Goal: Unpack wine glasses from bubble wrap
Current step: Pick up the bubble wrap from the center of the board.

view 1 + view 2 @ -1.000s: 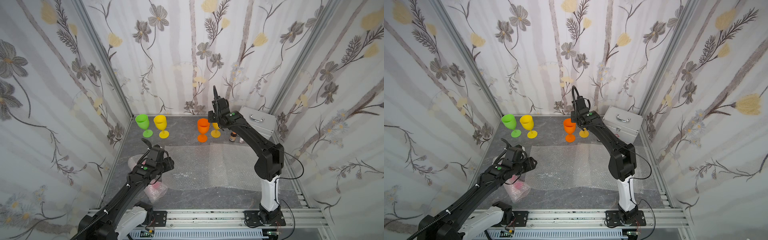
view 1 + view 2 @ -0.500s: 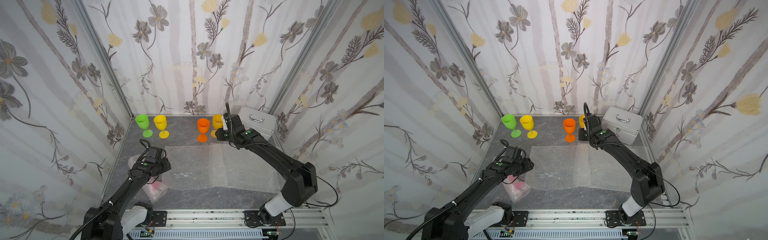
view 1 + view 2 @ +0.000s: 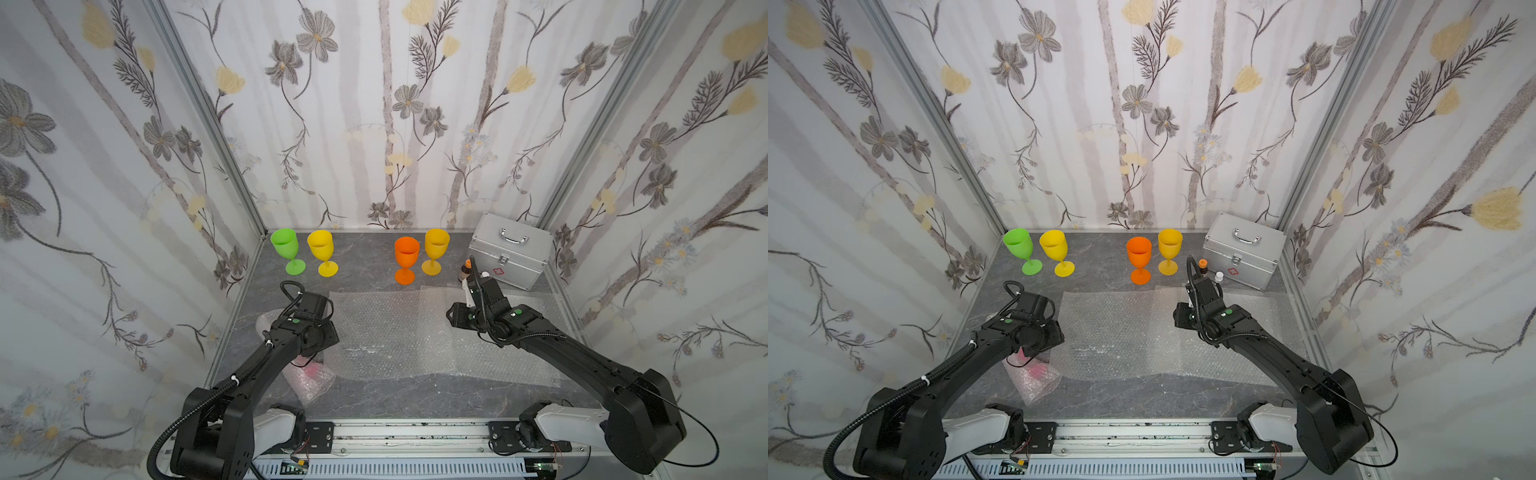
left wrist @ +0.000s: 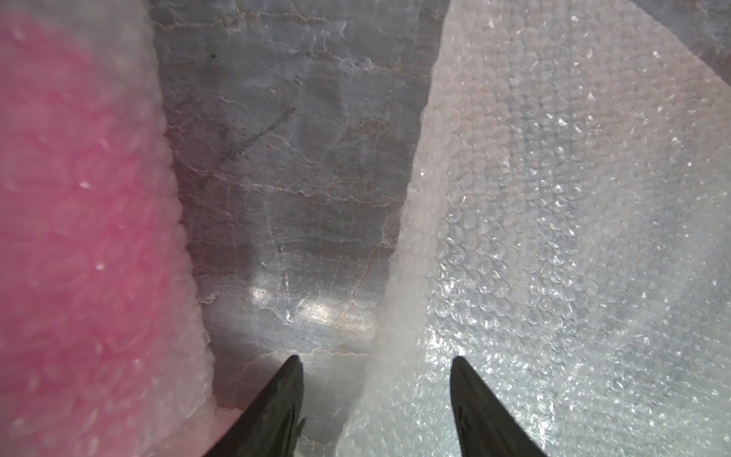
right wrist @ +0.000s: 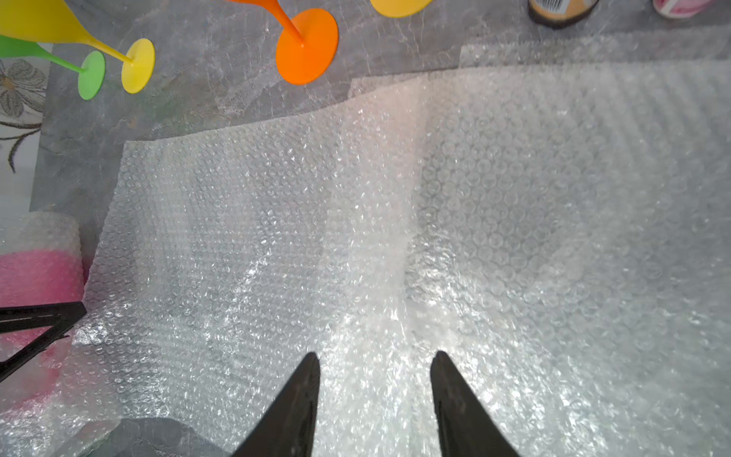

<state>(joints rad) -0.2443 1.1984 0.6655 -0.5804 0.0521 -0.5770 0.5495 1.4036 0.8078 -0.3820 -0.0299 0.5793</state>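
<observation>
Four bare wine glasses stand upright along the back in both top views: lime green (image 3: 286, 249), yellow (image 3: 322, 251), orange (image 3: 406, 257) and amber-yellow (image 3: 435, 249). A hot pink one lies at the front left, rolled inside a bubble wrap tube (image 3: 311, 376). Flat bubble wrap sheets (image 3: 399, 332) cover the middle of the floor. My left gripper (image 4: 375, 358) is open low between the pink tube (image 4: 79, 237) and the flat sheet's edge (image 4: 411, 277), which runs between its fingers unpinched. My right gripper (image 5: 375, 354) hangs open over the flat sheets (image 5: 395, 217), holding nothing.
A silver metal case (image 3: 511, 257) stands at the back right. A small brown bottle with an orange cap (image 3: 466, 268) and a white-capped one (image 3: 1219, 276) stand in front of it. Flowered walls close in three sides. A metal rail (image 3: 415, 432) runs along the front.
My right arm has pulled back from the amber-yellow glass, which now stands free beside the orange one, to over the flat sheets, its jaws widening. My left gripper has dropped slightly beside the pink tube.
</observation>
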